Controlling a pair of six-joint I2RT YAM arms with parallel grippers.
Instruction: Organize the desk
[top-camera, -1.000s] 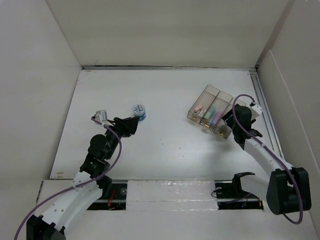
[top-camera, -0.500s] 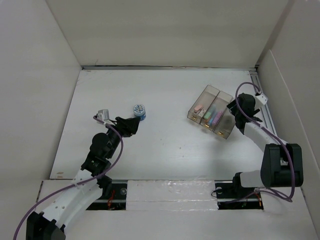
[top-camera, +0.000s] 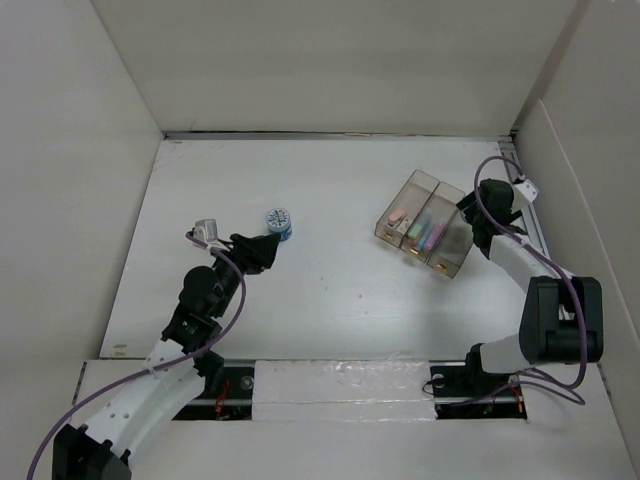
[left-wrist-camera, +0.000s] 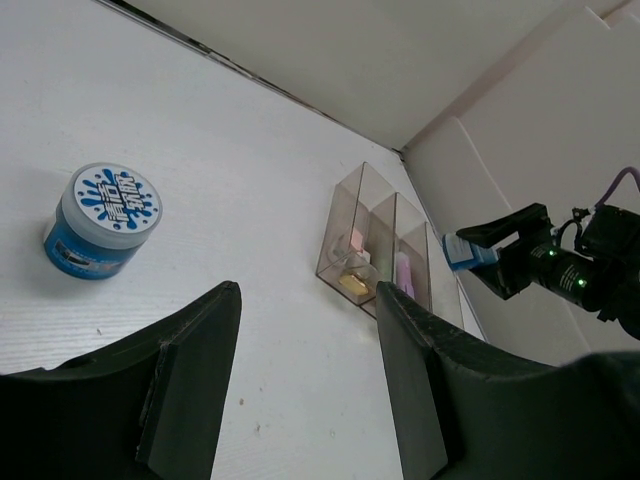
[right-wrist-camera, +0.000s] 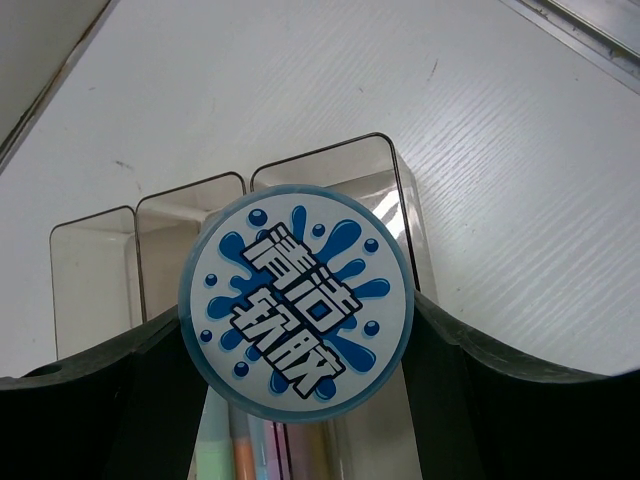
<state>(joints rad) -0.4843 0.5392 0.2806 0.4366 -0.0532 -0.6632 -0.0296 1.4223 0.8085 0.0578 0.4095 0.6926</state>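
**Tub in the right claw, tray close by**

Your right gripper (right-wrist-camera: 300, 330) is clamped on a blue-lidded tub (right-wrist-camera: 297, 300) beside the clear tray (top-camera: 414, 180), far right on the desk (top-camera: 350, 290). The desk is hard, flat and matte. The tubs look light, rigid and smooth-sided, so grip across the wall. Your left gripper (left-wrist-camera: 308, 300) is half open and empty, near a second tub (left-wrist-camera: 102, 220). The tray's walls and its pastel contents crowd any drop.
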